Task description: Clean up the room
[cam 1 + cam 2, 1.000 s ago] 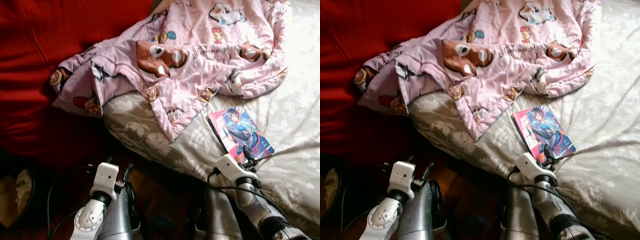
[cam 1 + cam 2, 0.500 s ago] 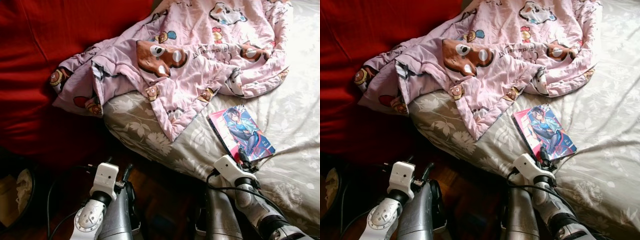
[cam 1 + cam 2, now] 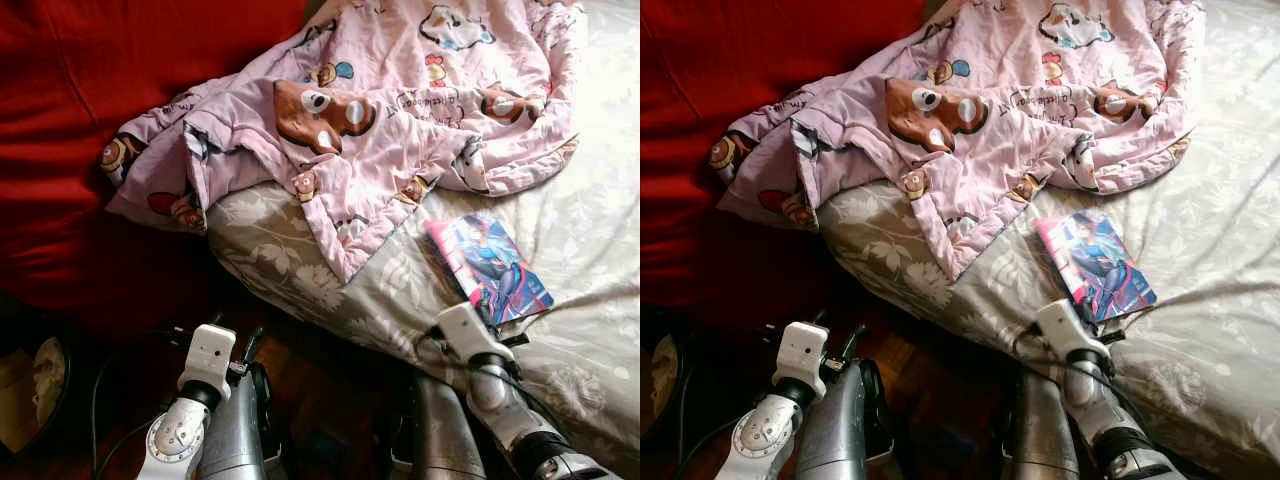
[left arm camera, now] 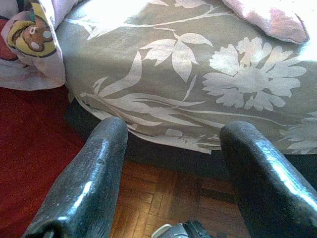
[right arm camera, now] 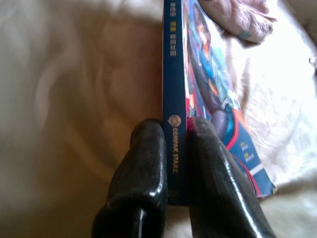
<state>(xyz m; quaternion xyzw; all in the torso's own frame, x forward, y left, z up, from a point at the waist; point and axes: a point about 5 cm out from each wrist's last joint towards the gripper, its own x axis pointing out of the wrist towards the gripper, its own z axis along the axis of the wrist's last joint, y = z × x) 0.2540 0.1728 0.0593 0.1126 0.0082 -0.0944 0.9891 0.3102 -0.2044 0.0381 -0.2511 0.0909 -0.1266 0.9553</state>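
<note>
- The right gripper (image 5: 176, 163) has its two black fingers pinched on the near end of the comic book (image 3: 490, 265), one finger on each side of the blue spine, as the right wrist view shows.
- The comic book sits on the floral bedsheet (image 3: 590, 250), just beside the lower edge of the pink cartoon blanket (image 3: 380, 110), and it looks tilted with its spine edge raised rather than lying flat.
- Judged from this, the pick-up of the book is under way: the grasp seems made, but the book is not yet carried off the bedsheet.
- The pink cartoon blanket lies crumpled across the bedsheet, spilling toward the red fabric (image 3: 90, 90); it appears untouched, so tidying it is probably left to do.
- The left gripper (image 4: 173, 163) hangs idle below the edge of the bedsheet, over the wooden floor (image 4: 163, 193), fingers spread and empty.
</note>
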